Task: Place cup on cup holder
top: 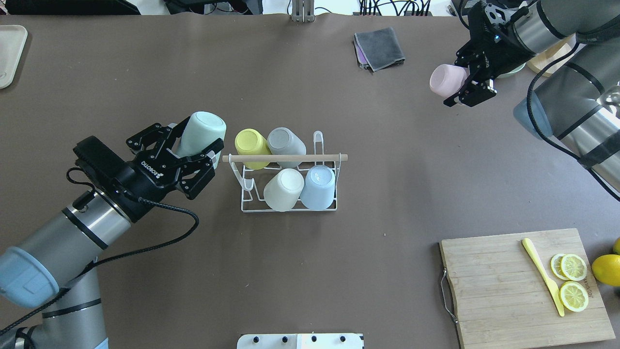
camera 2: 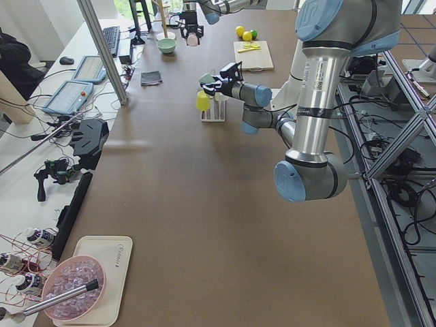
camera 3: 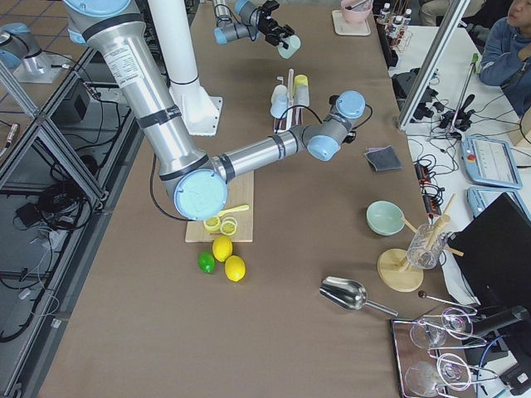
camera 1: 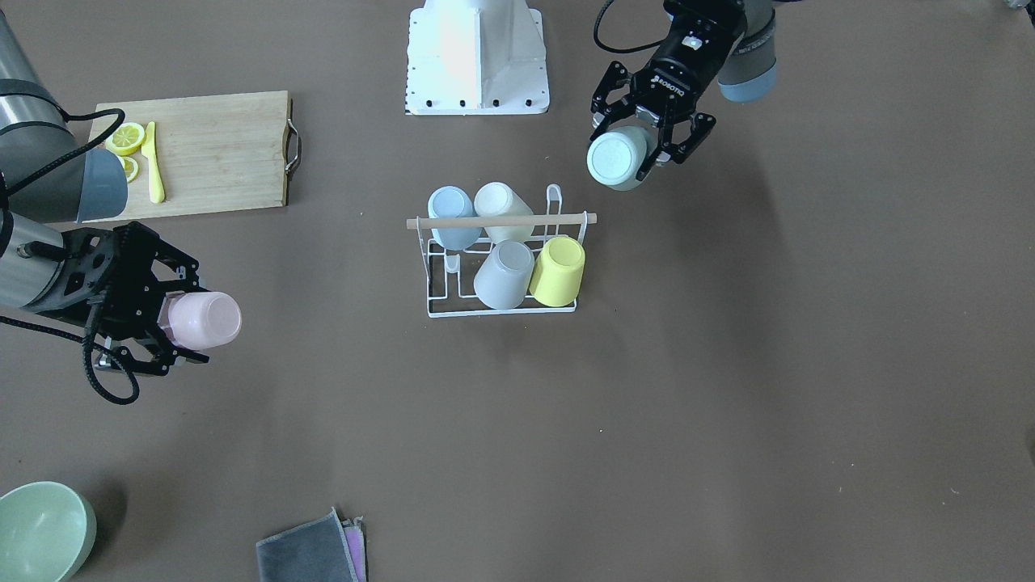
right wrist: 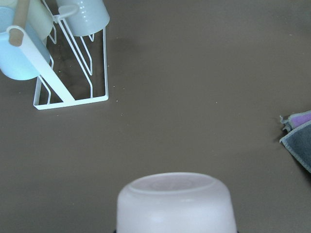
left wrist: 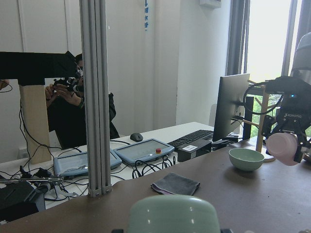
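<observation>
The left arm (top: 63,237) and the right arm (top: 571,104) are built from shiny silver tubes capped with pale blue joints, black cables are looped beside them, and each is ended by a black gripper — the left gripper (top: 202,133) and the right gripper (top: 454,83) — marked ROBOTIQ in white.

cup holder (top: 286,157): was white-coated wire w/ wood rod
mint cup (top: 201,133): looked smooth matt plastic
pink cup (top: 443,80): same matt plastic
table (top: 397,194): matt brown cover
board (top: 494,281): bare wood, metal handle
cloth (top: 380,46): grey fabric
</observation>
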`<state>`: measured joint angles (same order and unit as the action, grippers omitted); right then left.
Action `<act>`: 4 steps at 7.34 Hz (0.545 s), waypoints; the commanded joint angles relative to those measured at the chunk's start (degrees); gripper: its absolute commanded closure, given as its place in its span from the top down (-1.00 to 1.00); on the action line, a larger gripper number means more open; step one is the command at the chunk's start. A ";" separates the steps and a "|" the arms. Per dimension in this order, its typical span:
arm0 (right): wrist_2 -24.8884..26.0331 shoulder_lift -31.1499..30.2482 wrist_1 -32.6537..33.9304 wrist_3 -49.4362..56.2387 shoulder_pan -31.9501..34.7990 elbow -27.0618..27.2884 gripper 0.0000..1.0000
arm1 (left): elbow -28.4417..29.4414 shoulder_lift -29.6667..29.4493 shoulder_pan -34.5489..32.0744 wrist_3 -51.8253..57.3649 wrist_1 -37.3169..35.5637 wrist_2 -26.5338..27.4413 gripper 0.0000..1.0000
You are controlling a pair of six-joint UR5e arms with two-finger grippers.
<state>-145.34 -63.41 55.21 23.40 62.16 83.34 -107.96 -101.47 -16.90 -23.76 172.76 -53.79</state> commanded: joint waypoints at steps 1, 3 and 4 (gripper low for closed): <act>-1.33 0.39 -3.08 -2.39 -0.20 -0.90 -1.00 | 0.21 -1.96 6.06 8.35 1.78 7.54 -1.00; -1.79 0.57 -11.48 -3.96 -0.20 -1.95 -1.00 | 4.40 -5.28 6.79 10.82 2.06 8.79 -1.00; -1.79 -0.04 -17.09 -6.50 -0.20 -2.39 -1.00 | 5.12 -5.75 6.79 10.84 2.75 9.49 -1.00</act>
<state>-147.02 -63.04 44.38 19.32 61.96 81.61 -104.37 -105.85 -10.33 -13.75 174.88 -45.32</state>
